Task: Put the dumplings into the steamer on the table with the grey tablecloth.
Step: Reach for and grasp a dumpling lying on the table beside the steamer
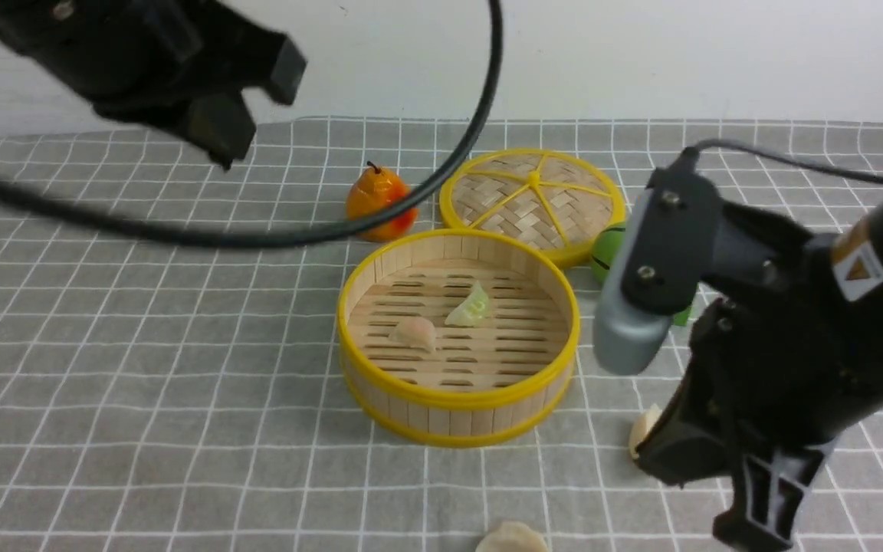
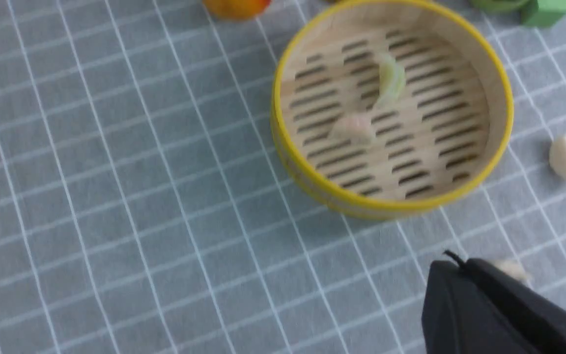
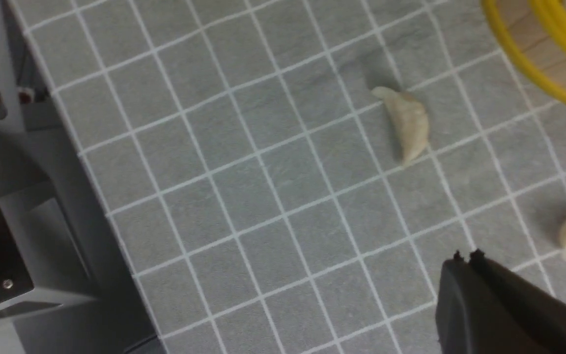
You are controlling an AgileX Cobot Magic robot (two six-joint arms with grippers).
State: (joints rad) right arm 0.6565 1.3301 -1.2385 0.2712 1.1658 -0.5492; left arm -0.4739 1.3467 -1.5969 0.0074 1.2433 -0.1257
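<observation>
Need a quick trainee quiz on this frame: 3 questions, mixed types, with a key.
1. True or false: the lid is on top of the steamer.
2. How many dumplings lie inside the steamer? A) one B) two C) four
3. Fill in: the cream dumpling at the front view's bottom edge lies on the ____.

Key:
1. False. The lid lies flat behind the steamer.
2. B. They are the green dumpling and the pink dumpling.
3. grey tablecloth
</observation>
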